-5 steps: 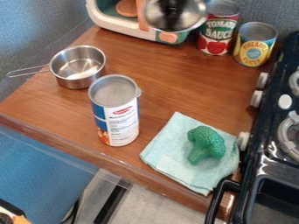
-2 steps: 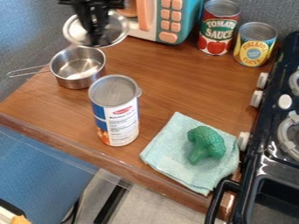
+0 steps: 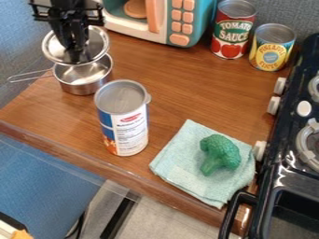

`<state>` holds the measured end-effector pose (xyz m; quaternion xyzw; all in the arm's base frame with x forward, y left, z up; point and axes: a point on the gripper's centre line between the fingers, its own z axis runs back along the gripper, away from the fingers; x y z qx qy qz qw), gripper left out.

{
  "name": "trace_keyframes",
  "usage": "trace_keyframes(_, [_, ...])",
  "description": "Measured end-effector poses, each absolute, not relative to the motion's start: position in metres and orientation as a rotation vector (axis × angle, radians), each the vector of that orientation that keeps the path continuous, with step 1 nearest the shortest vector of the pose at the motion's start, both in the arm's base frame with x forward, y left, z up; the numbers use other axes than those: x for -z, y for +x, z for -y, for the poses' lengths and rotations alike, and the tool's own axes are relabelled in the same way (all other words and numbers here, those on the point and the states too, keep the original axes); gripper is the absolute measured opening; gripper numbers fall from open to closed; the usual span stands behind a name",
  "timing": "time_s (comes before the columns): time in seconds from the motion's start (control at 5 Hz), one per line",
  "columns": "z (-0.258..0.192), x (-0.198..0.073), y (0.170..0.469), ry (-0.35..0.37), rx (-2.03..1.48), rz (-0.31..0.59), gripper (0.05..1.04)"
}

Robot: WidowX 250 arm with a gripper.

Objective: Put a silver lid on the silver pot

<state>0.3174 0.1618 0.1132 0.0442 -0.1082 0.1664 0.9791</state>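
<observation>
Broadly, the counter point(image 3: 193, 88) carries my target toward the upper left of my view. My claw point(image 3: 78, 58) hangs there, pinching the lid from above. The pot point(image 3: 86, 87) stands upright on the wood, below the claw and slightly nearer me, a touch to the right. The lid point(image 3: 96, 44) overlaps the pot's far rim in view, so I'd judge it wants a slight shift toward me and rightward before lowering; its height above the rim I can't tell

One fixed cam: looks down at a slant on brown wooden tabletop point(image 3: 181, 88), near, facing grey-blue textured wall point(image 3: 289, 14).
</observation>
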Motion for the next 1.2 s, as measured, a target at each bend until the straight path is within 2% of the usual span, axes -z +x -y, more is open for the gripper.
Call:
trace_keyframes(0.8, [-0.164, -0.065, 0.345, 0.05, -0.343, 0.124, 0.28])
trace_keyframes(1.2, [-0.167, -0.065, 0.346, 0.062, -0.336, 0.116, 0.28])
